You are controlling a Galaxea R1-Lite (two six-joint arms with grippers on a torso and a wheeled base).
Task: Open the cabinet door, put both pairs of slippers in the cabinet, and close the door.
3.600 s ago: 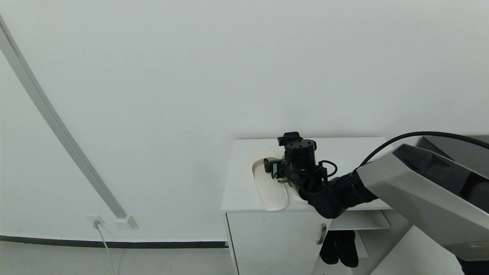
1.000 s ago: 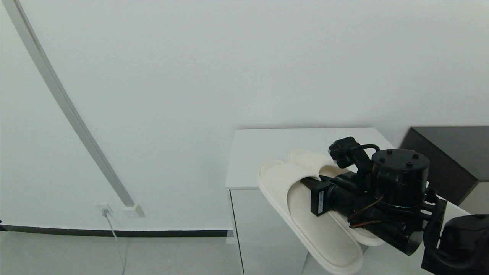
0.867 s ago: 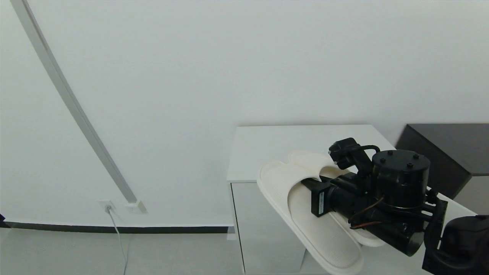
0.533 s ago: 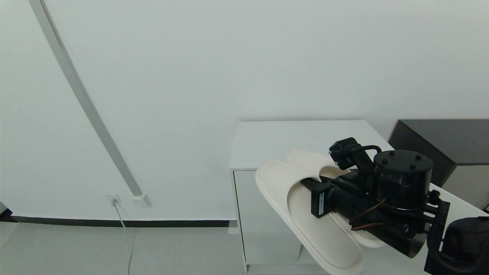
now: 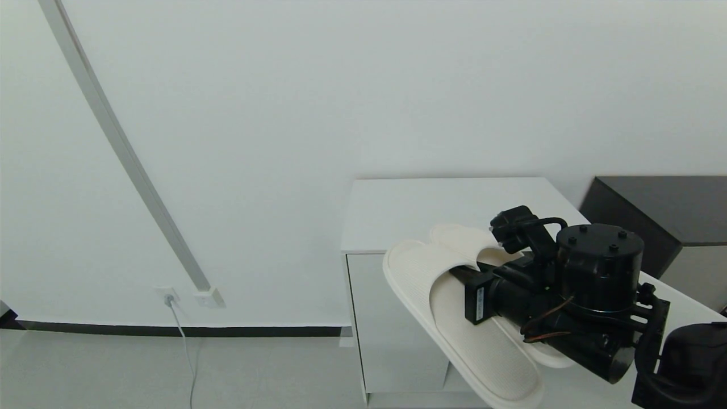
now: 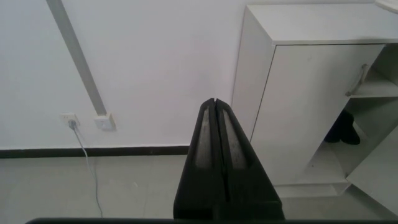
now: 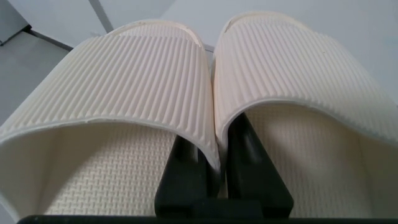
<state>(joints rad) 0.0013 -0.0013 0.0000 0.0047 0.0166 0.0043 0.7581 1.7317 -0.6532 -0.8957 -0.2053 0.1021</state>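
Slippers come first: the white slippers sit in the lower right of the head view, side by side and held in the air, with their toes pointing to the upper left. We see the right gripper pushed in under their straps. In the right wrist view its fingers are pinched on the two inner strap edges where the slippers meet, so it grasps both at once.

Behind them stands the white cabinet, its flat top right of the picture's centre. In the left wrist view the cabinet has one door closed, with a bar handle. Beside that the inside lies open, and the black slippers stand in the compartment under a shelf.

Our left gripper is low, out before the wall and the cabinet, its fingers pressed flat together with nothing between them.

Further out, a dark cabinet sits at the right edge. A grey strip slants down the wall to a socket with a cable, at the lower left.
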